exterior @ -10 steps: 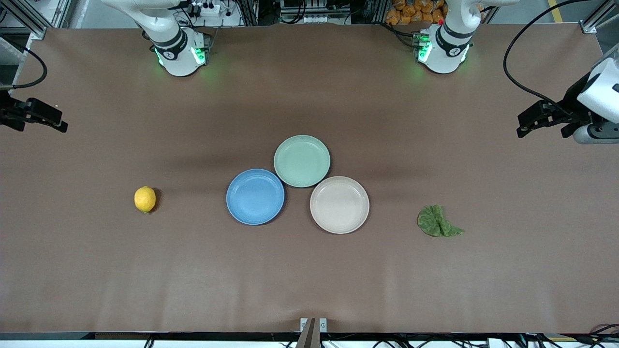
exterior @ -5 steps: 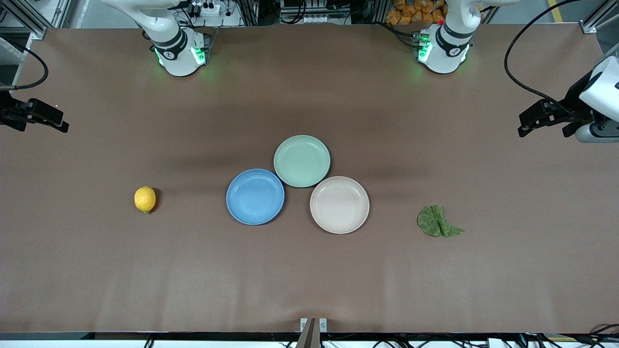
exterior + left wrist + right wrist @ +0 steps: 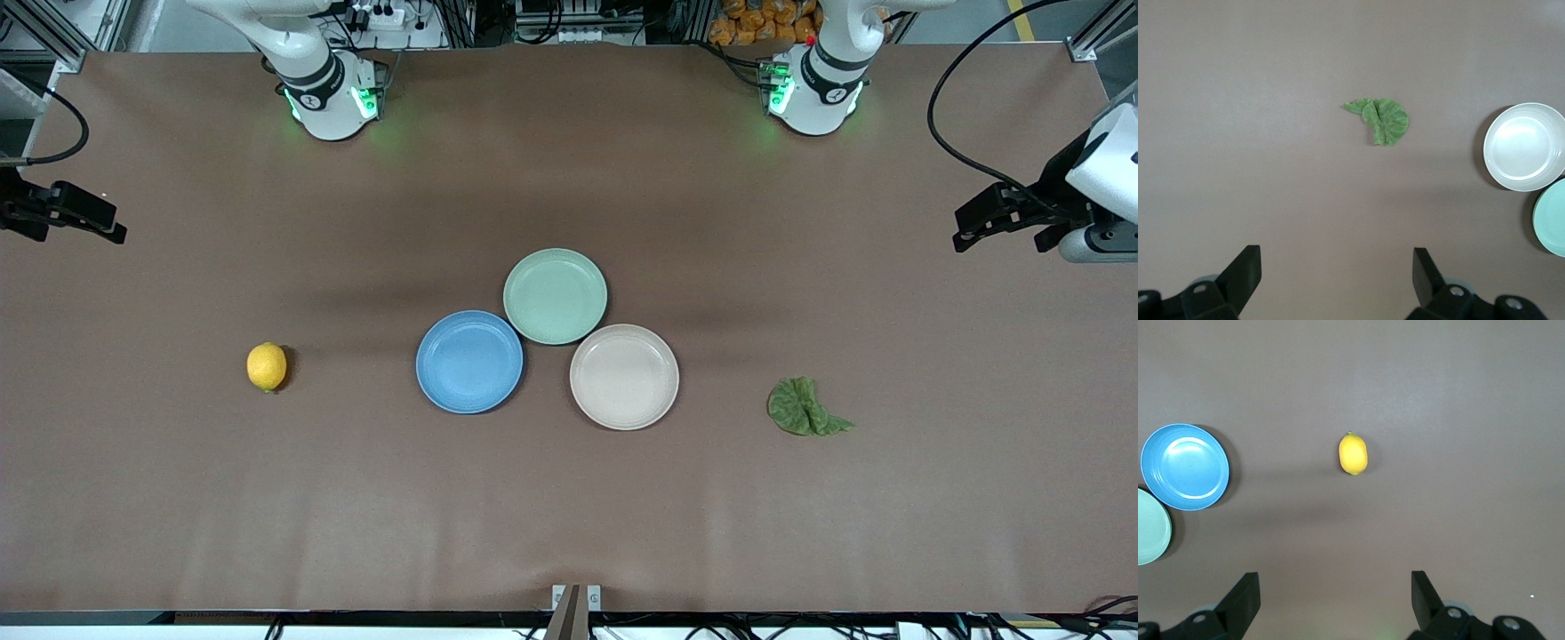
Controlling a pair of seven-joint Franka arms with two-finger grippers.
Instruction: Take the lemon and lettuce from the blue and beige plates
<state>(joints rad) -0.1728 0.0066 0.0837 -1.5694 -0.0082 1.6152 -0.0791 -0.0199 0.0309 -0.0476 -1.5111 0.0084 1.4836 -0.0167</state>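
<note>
The lemon (image 3: 267,366) lies on the bare table toward the right arm's end, beside the blue plate (image 3: 469,362); it also shows in the right wrist view (image 3: 1353,454). The lettuce (image 3: 804,407) lies on the table toward the left arm's end, beside the beige plate (image 3: 624,377), and shows in the left wrist view (image 3: 1382,120). Both plates hold nothing. My left gripper (image 3: 985,222) hangs open and empty high over the left arm's end of the table (image 3: 1337,277). My right gripper (image 3: 84,220) hangs open and empty high over the right arm's end (image 3: 1335,597).
A mint-green plate (image 3: 555,295) with nothing on it touches the blue and beige plates, farther from the front camera than both. The brown table (image 3: 569,516) spreads wide around the plates. The two arm bases stand along the table's edge farthest from the front camera.
The left gripper has not moved. The lemon, lettuce, plates and right gripper have not moved.
</note>
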